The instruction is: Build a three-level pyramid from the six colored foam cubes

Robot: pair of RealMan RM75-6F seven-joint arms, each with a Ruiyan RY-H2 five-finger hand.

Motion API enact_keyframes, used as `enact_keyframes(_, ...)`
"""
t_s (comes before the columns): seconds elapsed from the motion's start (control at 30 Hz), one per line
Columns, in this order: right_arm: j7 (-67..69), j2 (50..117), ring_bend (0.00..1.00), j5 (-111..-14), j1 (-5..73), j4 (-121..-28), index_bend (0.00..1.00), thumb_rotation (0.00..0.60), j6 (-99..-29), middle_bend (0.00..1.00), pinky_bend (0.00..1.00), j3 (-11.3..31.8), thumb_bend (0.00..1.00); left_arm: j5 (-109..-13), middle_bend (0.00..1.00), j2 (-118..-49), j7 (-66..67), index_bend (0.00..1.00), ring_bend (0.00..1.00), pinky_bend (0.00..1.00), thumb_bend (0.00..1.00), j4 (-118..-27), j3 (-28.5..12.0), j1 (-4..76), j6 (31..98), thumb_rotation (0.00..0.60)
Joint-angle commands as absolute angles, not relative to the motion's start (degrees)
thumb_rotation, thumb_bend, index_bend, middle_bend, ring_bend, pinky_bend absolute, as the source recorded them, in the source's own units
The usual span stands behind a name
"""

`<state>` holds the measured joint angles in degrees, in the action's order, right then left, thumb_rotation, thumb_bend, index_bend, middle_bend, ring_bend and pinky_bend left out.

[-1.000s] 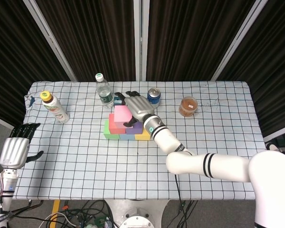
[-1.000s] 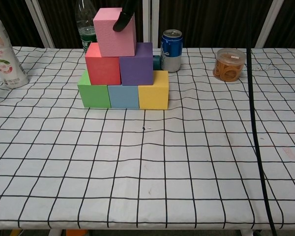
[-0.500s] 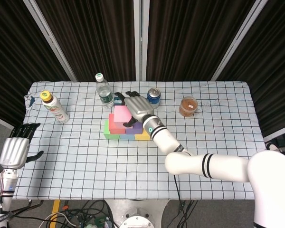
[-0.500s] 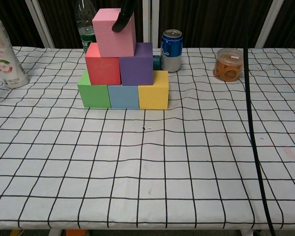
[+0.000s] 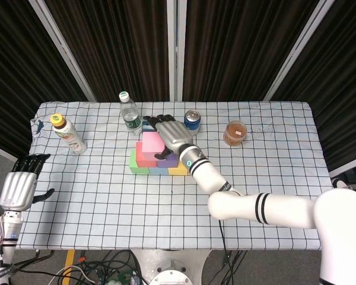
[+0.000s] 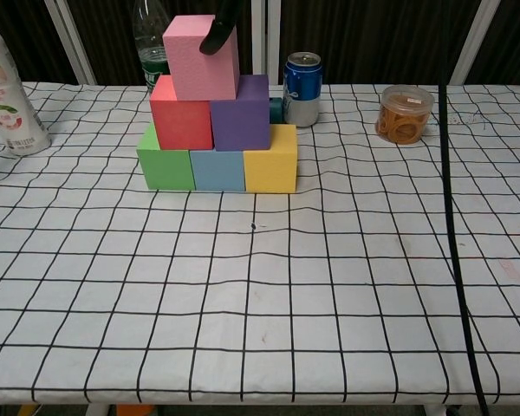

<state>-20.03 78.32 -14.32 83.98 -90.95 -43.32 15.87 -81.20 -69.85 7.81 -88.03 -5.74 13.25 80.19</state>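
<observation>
Atop the red (image 6: 181,112) and purple foam cubes (image 6: 240,112), your right hand (image 5: 169,132) grips the pink foam cube (image 6: 202,57); your left hand (image 5: 21,181) hangs released off-table. No label is legible.

Right hand (image 5: 171,135) over pink cube (image 6: 201,57) — grip unclear, chest view cropping all but a fingertip.

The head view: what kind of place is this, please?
Probably a robot test room, not a home: a table with a checked cloth, dark curtains behind it, and loose cables on the floor below.
</observation>
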Motion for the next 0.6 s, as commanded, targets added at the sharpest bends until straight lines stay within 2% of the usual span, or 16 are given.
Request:
enact_keyframes(0.03,-18.4,75.4,0.00,-17.0,81.8,-94.4,0.00,0.600,-44.3,0.05,0.00,16.9,0.12,-81.2,0.15,-69.8,7.8,0.14,0.13,0.13,0.11,-88.0,-5.7,13.3,80.2,0.600)
enact_keyframes(0.17,-15.0,68.8,0.00,-23.7,75.6,-102.0,0.00,0.600,-48.1,0.02,0.00,17.2,0.13,-81.2,0.15,-69.8,7.8,0.14,0.13,0.13,0.11,-88.0,-5.7,13.3,80.2,0.600)
enact_keyframes(0.27,-12.1,63.2,0.00,-33.6,67.1,-108.5,0.00,0.600,-53.8,0.03,0.00,14.6,0.15,-81.2,0.15,-69.8,7.8,0.14,0.13,0.13,0.11,-88.0,-5.7,13.3,80.2,0.600)
enact_keyframes(0.43,-5.6,57.9,0.00,-55.2,49.8,-111.8,0.00,0.600,-67.3,0.10,0.00,5.4,0.18,-81.2,0.15,-69.8,7.8,0.14,0.13,0.13,0.11,-88.0,-5.7,13.2,80.2,0.600)
enact_keyframes(0.6,5.0,56.2,0.00,-71.8,35.6,-107.1,0.00,0.600,-77.6,0.11,0.00,-2.9,0.18,-81.2,0.15,-69.8,7.8,0.14,0.13,0.13,0.11,-88.0,-5.7,13.2,80.2,0.600)
